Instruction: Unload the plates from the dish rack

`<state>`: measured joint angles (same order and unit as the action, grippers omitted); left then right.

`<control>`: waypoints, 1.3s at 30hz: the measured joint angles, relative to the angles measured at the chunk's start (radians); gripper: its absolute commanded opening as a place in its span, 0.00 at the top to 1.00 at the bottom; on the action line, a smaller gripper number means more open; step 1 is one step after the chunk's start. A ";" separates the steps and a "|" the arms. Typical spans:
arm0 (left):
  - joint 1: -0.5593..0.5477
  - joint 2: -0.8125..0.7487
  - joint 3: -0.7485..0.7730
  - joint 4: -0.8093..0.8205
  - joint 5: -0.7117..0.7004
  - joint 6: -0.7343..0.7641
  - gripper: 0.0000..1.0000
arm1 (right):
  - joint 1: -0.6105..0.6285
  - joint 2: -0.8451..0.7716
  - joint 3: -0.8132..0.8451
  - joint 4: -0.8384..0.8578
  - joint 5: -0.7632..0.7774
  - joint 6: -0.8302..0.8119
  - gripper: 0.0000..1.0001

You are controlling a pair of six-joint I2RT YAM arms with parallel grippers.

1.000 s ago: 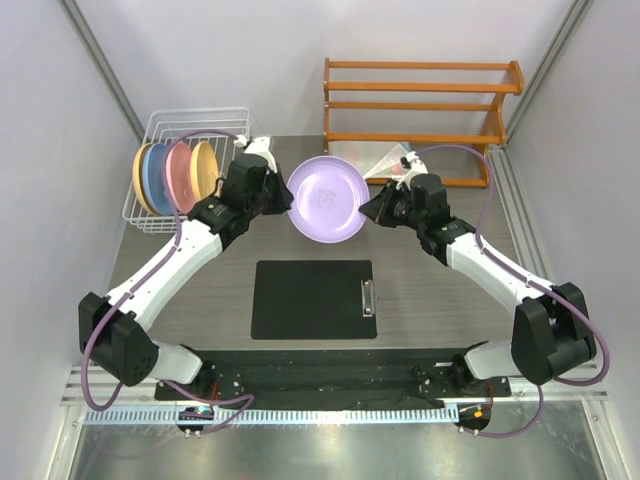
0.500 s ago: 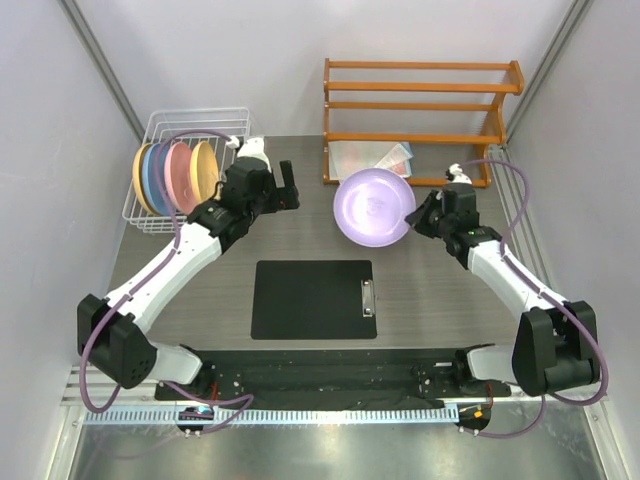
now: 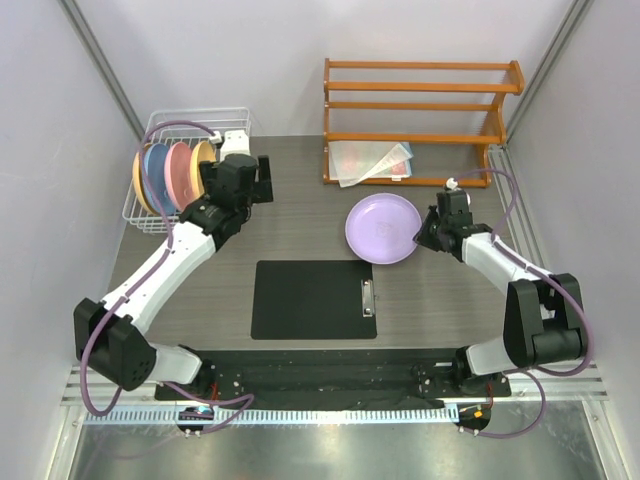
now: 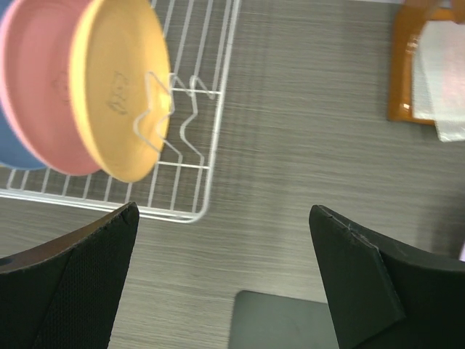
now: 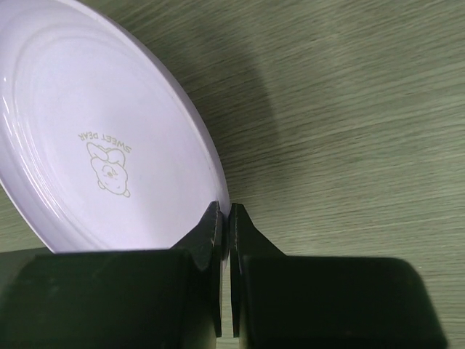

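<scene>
**Item 1, purple plate** [image 3: 383, 228]: round, shallow, smooth plastic. It is lying well apart from the dish rack [image 3: 200, 113], off to the rack's right in the overhead view. Its hollow face is turning upward. Being a disc, it is showing no long axis. The right wrist view is showing concentric rings and a small printed bear with the words "SWEET DEAR" on the inner face [image 5: 102, 145]. Whether its underside is touching the desk [image 3: 300, 225] cannot be told. The right tool [image 3: 428, 226] is clamping the rim on the side farthest from the rack, its fingers pressing together on the thin edge [image 5: 224, 212].

**Item 2, racked plates**: these are standing on edge inside the rack, in a row along its length, flat faces turning toward the purple plate's side.
- The orange-yellow plate [image 4: 116, 87] is leading, with a wire prong crossing it.
- The pink plate [image 4: 36, 87] is sitting just behind it.
- The light blue plate [image 4: 14, 149] is being cut off by the frame edge.
- A yellowish rim at the rack's far end is staying mostly hidden.

**Item 3, dish rack**: white thin-wire grid, rectangular.

**Item 4, left tool** [image 4: 221, 211]: it is hovering just beside the rack's right edge, black fingers spreading wide apart and gripping nothing.

**Other fittings**
- The black flat clipboard [image 3: 312, 298] is lying nearer the arm bases than the rack.
- The orange wooden shelf [image 3: 420, 100] is standing far right of the rack.
- A clear sheet [image 3: 370, 160] is lying under the shelf, its contents hard to make out.
</scene>
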<state>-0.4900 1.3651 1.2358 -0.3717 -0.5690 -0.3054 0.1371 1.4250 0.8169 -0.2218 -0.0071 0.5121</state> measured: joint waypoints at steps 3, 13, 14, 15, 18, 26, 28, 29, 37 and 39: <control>0.038 -0.002 0.000 0.000 -0.011 0.003 0.01 | -0.001 0.023 0.000 -0.002 0.020 -0.003 0.99; 0.092 -0.013 -0.008 0.001 -0.009 0.002 0.01 | -0.002 0.080 -0.005 -0.004 0.066 0.021 0.55; 0.095 -0.013 -0.008 0.001 -0.007 0.002 0.01 | -0.002 0.080 -0.006 -0.004 0.069 0.027 0.55; 0.099 -0.013 -0.008 0.001 -0.006 0.003 0.01 | -0.002 0.080 -0.008 -0.003 0.076 0.026 0.55; 0.114 -0.013 -0.008 0.001 -0.006 0.003 0.00 | -0.002 0.078 -0.013 -0.003 0.103 0.028 0.47; 0.158 0.008 -0.008 0.004 -0.007 0.003 0.00 | -0.002 -0.072 -0.028 -0.023 0.172 0.024 0.42; 0.175 0.023 -0.008 0.011 -0.010 0.004 0.01 | -0.002 -0.146 -0.028 -0.027 0.183 0.017 0.40; 0.186 0.034 -0.007 0.016 -0.017 0.008 0.01 | -0.002 -0.186 -0.028 -0.027 0.187 0.014 0.39; 0.239 0.158 0.014 0.088 -0.100 0.070 0.01 | -0.002 -0.305 0.000 -0.046 0.187 -0.006 0.39; 0.256 0.196 0.026 0.109 -0.116 0.081 0.01 | -0.002 -0.303 0.000 -0.056 0.181 -0.009 0.39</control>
<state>-0.2344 1.5608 1.2617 -0.2623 -0.6849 -0.2241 0.1356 1.1217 0.8173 -0.2775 0.1741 0.5030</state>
